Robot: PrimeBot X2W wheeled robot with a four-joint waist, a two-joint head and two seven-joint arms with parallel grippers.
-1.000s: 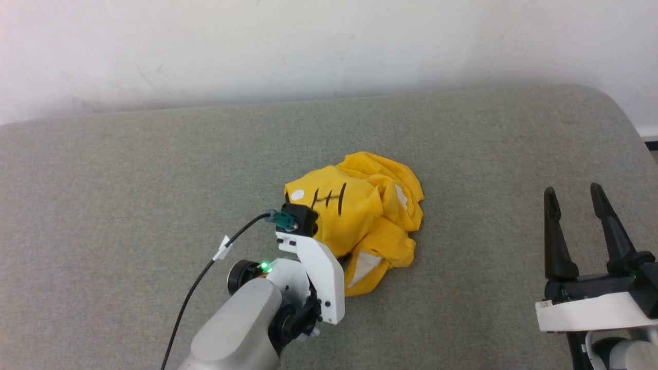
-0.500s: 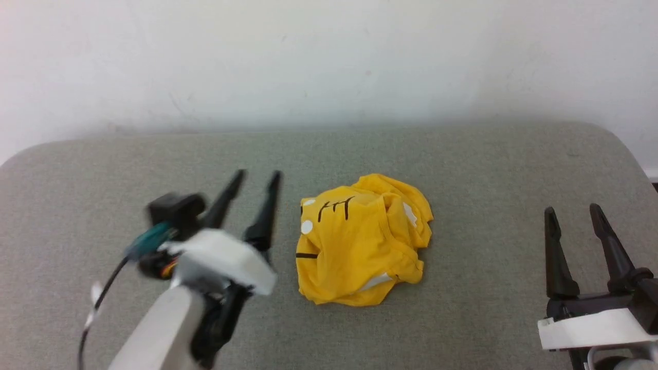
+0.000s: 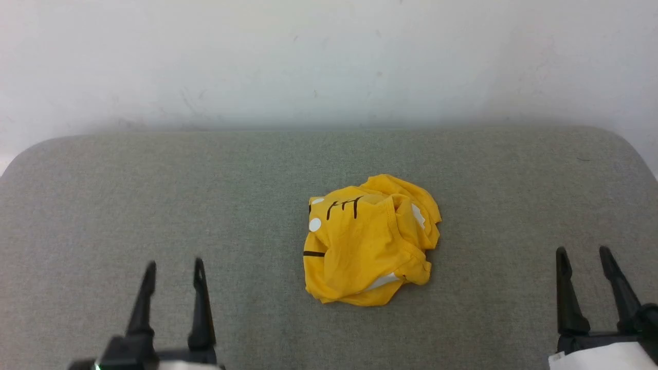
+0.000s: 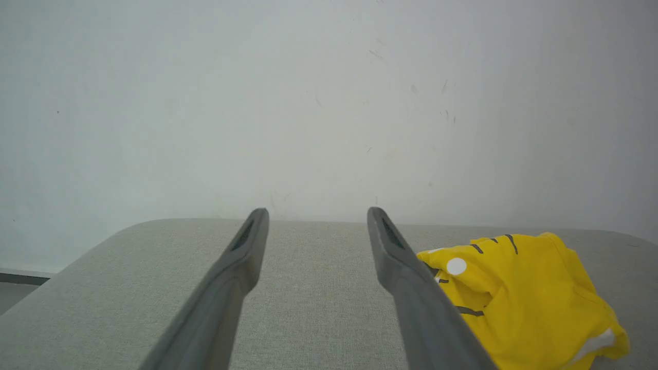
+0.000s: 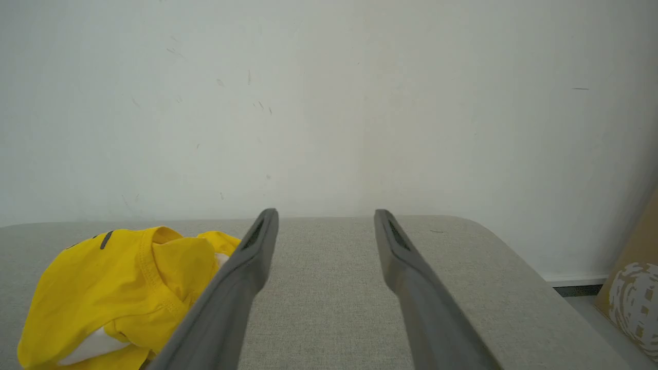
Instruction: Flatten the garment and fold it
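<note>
The garment (image 3: pixel 367 241) is a bright yellow T-shirt lying crumpled in a heap near the middle of the grey padded table (image 3: pixel 154 195). Black strokes, white dots and white patches of its print show on top. It lies at the lower right of the left wrist view (image 4: pixel 519 298) and at the lower left of the right wrist view (image 5: pixel 123 288). My left gripper (image 3: pixel 174 267) stands open at the lower left, well apart from the shirt, fingers empty (image 4: pixel 314 211). My right gripper (image 3: pixel 583 252) stands open at the lower right, also empty (image 5: pixel 325 211).
A white wall (image 3: pixel 329 61) rises just behind the table's far edge. The table's far corners are rounded. A brown patterned object (image 5: pixel 635 298) stands on the floor past the table's right end. Bare grey cloth lies all around the shirt.
My left gripper has let go of the shirt and drawn back to the lower left, fingers open. The shirt has dropped into a rounder heap. The camera has tilted; the right gripper sits lower.
</note>
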